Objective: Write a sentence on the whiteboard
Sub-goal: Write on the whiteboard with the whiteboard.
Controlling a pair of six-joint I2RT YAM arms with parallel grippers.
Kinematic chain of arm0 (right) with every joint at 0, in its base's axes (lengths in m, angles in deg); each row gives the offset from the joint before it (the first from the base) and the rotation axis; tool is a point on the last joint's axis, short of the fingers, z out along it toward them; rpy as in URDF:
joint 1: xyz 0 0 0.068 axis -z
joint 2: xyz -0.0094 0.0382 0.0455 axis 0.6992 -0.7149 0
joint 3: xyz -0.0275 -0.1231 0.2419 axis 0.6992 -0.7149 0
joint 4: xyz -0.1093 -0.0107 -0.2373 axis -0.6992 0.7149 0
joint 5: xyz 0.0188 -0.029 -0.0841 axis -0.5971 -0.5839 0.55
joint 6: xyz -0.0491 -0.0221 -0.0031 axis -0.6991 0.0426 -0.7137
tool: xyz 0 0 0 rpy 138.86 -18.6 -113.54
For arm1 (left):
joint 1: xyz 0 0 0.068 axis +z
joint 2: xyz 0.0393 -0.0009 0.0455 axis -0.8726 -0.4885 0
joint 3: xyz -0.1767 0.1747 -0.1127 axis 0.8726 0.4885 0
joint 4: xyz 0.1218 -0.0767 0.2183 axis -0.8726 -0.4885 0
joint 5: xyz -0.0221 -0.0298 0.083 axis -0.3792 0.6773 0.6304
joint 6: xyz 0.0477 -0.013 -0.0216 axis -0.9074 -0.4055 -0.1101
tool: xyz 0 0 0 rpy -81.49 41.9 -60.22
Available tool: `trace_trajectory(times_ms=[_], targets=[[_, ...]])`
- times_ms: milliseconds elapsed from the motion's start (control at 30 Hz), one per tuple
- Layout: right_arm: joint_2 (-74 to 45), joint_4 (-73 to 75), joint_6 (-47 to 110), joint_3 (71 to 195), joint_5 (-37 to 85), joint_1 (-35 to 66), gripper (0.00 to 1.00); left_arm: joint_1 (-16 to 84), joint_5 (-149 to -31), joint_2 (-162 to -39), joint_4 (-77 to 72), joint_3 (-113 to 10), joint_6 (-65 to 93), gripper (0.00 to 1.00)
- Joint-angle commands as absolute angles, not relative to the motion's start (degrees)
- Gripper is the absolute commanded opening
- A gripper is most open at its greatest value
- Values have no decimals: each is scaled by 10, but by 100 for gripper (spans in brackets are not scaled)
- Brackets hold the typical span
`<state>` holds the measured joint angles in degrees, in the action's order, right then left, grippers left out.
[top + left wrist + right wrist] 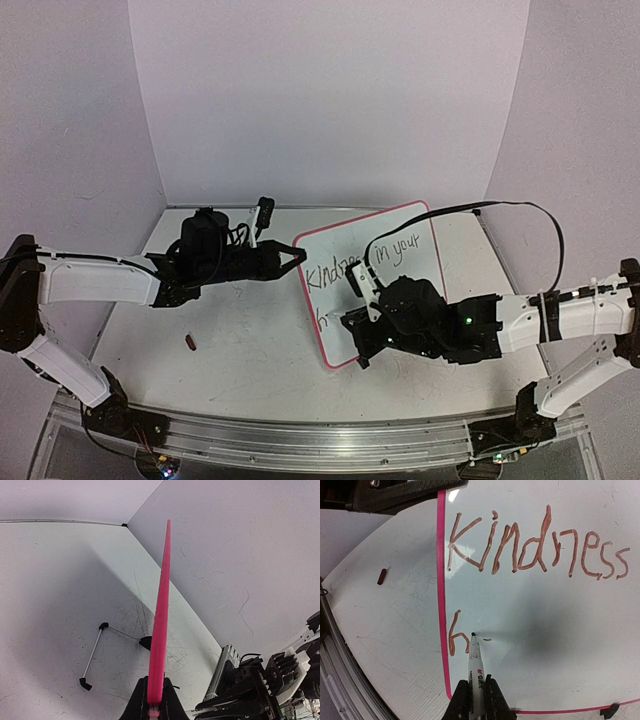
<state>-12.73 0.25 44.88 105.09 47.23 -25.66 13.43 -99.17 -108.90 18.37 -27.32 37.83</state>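
From above, the whiteboard (335, 325) is seen lying aslant on the desk (240, 320), right of centre. Its near-left edge is met by the left gripper (299, 257). The sentence (370, 262) is read as "Kindness in your", with an "h" and a short dash beneath it. The board's lower part is covered by the right gripper (362, 328). A small dark-red cap (191, 343) is noted well apart on the desk.

In the left wrist view, the left gripper (155, 702) is shown clamped tight on the pink rim (161, 610), which is seen edge-on. A black clip foot (145, 642) is visible just beside the rim.

In the right wrist view, a marker (475, 667) is pinched firmly in the right gripper (474, 695). Its tip is set on the board just right of an "h", under "Kindness" (535, 545).

Several failures can be expected from here:

- The thin rim is held by a narrow pinch only, so the board could be pushed loose or turned if the marker is pressed hard.
- A shifted board would leave the second line crooked.
- Fresh ink could be smeared if the right wrist is dragged low over the board.
- Strokes would be broken if the tip is lifted by a tilted marker.
- With the second line started low, space near the bottom rim could be used up.
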Motion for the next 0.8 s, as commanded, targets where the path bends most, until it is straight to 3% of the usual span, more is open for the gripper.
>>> trace_trajectory(times_ms=[0,767], targets=[[-133,-11,451,1052,470,-255,0,124,-991,-1111,162,-276,379,0],[-120,15,471,1054,525,-232,0,124,-992,-1111,162,-278,378,0]])
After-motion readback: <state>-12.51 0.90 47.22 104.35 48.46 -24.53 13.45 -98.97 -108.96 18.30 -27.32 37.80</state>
